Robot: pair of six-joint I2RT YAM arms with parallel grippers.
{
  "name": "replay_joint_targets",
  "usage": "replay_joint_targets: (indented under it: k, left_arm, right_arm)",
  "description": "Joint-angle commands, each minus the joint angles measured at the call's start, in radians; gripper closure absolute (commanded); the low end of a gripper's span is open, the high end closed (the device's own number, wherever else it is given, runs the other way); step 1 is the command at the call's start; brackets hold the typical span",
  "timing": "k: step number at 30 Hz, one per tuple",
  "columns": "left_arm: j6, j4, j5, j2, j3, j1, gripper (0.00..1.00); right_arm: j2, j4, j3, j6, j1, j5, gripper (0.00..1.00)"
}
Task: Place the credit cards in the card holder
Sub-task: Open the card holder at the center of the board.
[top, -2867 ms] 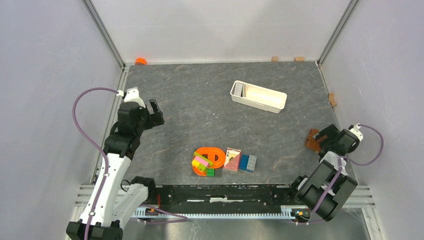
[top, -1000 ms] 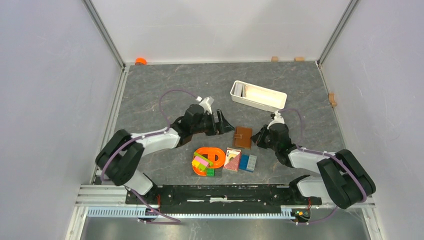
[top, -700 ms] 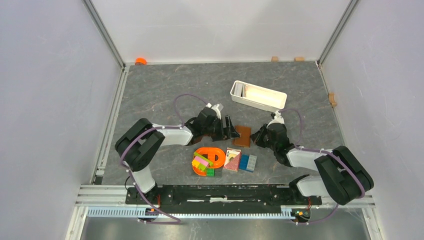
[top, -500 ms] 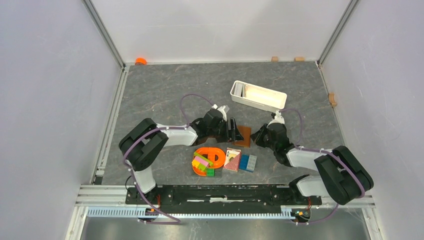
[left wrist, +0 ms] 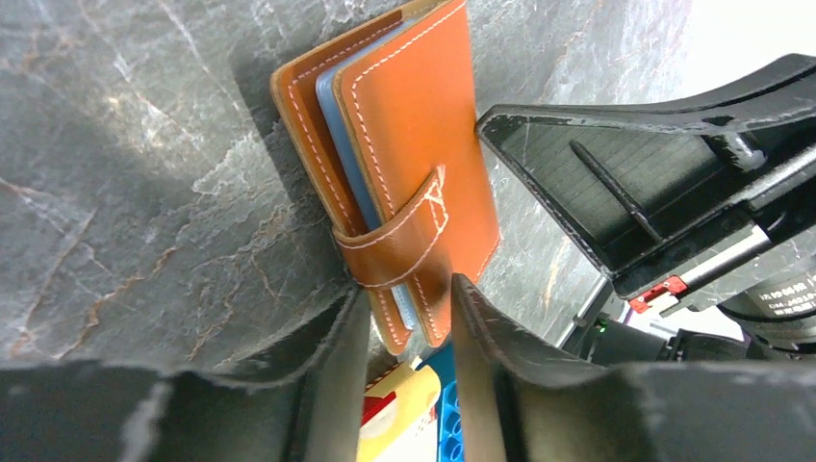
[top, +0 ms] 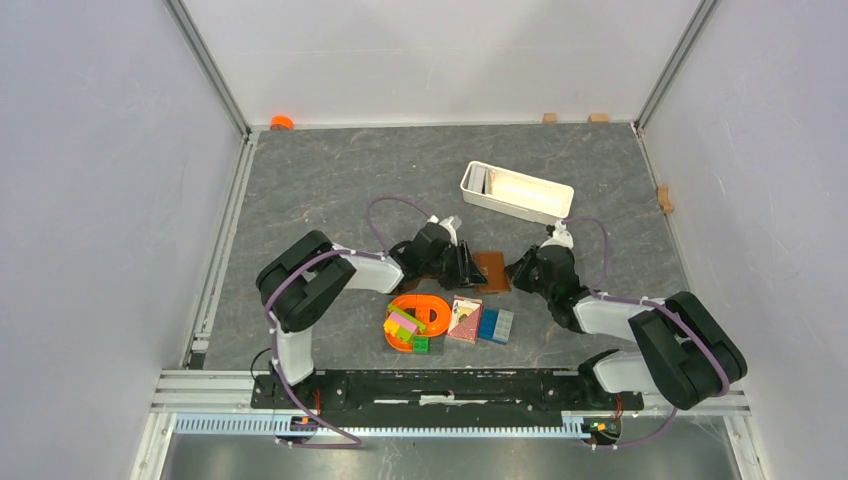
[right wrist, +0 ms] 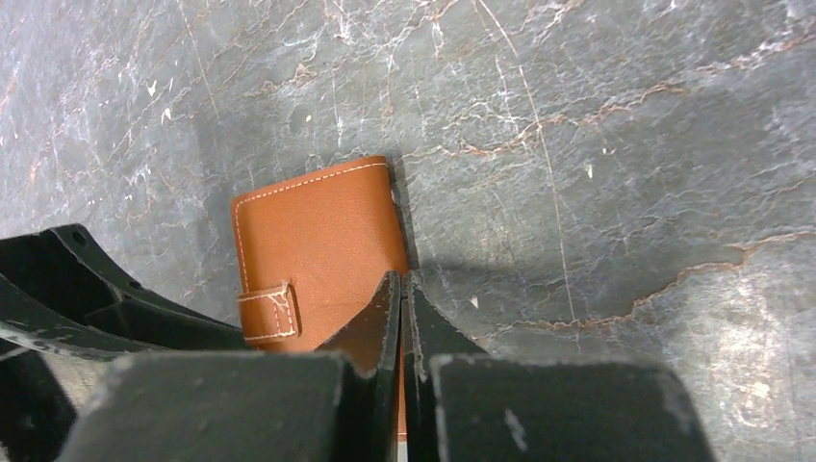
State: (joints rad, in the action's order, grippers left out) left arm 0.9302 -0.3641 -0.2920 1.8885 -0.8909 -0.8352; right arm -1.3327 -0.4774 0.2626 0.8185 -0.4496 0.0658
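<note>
Left gripper [left wrist: 408,300] low over the slate table [left wrist: 115,192], fingers narrow. The strap corner of the card holder [left wrist: 419,125] sits in my gap; can't tell if I'm pinching it. On the base side of the holder: orange ring toy [top: 418,318], red playing-card pack [top: 464,318], blue blocks [top: 496,325]. The holder lies flat mid-table, folded, with its strap over one long edge and a bluish credit card [left wrist: 335,130] edge showing between the leather leaves. My right gripper [right wrist: 404,289] faces from the opposite side, fingers pressed together, tips over the holder's edge. Farthest back is the white tray [top: 517,192].
</note>
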Motion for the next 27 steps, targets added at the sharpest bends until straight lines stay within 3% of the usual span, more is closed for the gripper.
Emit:
replay_joint_targets:
  k: [1,5,7,10,11,15,20,27]
  left_arm:
    - [0.042,-0.099,0.034,0.012,-0.007,-0.022,0.66]
    - [-0.02,-0.102,0.096,-0.049,-0.009,-0.022,0.94]
    - [-0.076,-0.1,0.111,-0.09,-0.01,-0.022,0.98]
    - [-0.197,-0.064,0.125,-0.166,-0.017,-0.021,0.98]
    - [-0.241,-0.043,0.123,-0.194,-0.019,-0.024,0.98]
    - [-0.436,0.11,0.208,-0.3,-0.038,-0.049,0.98]
    - [-0.611,0.421,0.542,-0.336,-0.146,-0.162,0.98]
    - [-0.565,0.491,0.689,-0.336,-0.156,-0.252,0.98]
  right_arm:
    - [0.006,-0.02,-0.005,0.004,-0.006,0.0,1.0]
    - [0.051,0.002,-0.005,-0.033,-0.009,0.02,1.0]
    - [0.086,0.034,0.008,-0.073,-0.009,0.027,0.98]
    - [0.156,0.12,0.041,-0.161,-0.009,0.047,0.58]
    - [0.179,0.158,0.061,-0.187,-0.009,0.056,0.5]
    - [0.298,0.326,0.133,-0.27,-0.009,0.082,0.31]
    - [0.373,0.392,0.217,-0.241,-0.01,-0.005,0.26]
    - [0.325,0.362,0.283,-0.115,-0.053,-0.109,0.28]
